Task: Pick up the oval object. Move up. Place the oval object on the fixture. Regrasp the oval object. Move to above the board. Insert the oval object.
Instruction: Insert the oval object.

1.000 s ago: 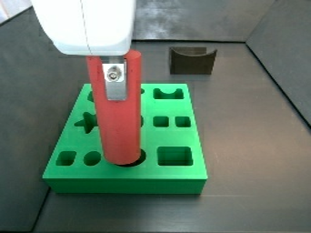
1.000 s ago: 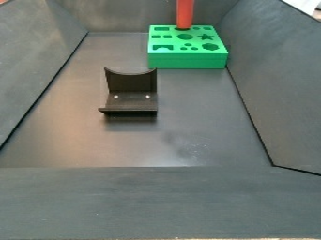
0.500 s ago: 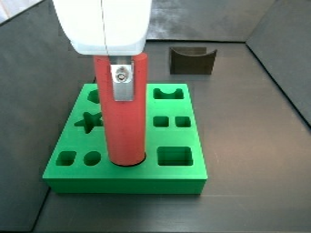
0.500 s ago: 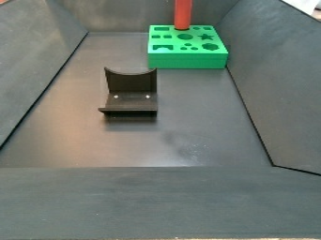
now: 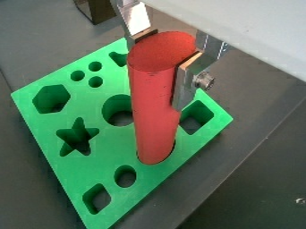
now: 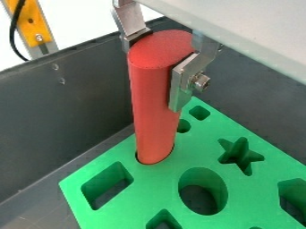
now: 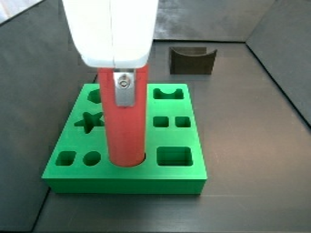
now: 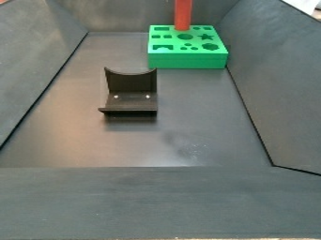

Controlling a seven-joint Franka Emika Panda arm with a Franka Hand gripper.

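The gripper [image 5: 165, 49] stands over the green board [image 5: 54, 128], its jaws pinching the upper end of the red peg [image 5: 158, 98] between two silver fingers [image 5: 188, 79]. The peg hangs upright below the jaws, and its lower end sits in a cutout near one edge of the board, as both wrist views show [image 6: 156, 98]. In a side view the gripper [image 7: 119, 77] covers the top of the peg [image 7: 124, 127], with the board [image 7: 122, 177] directly beneath. The fixture [image 7: 192, 59] stands on the dark floor behind, well apart from the jaws; in a side view it sits alone in mid-floor [image 8: 128, 92], with the board [image 8: 189, 49] beyond it.
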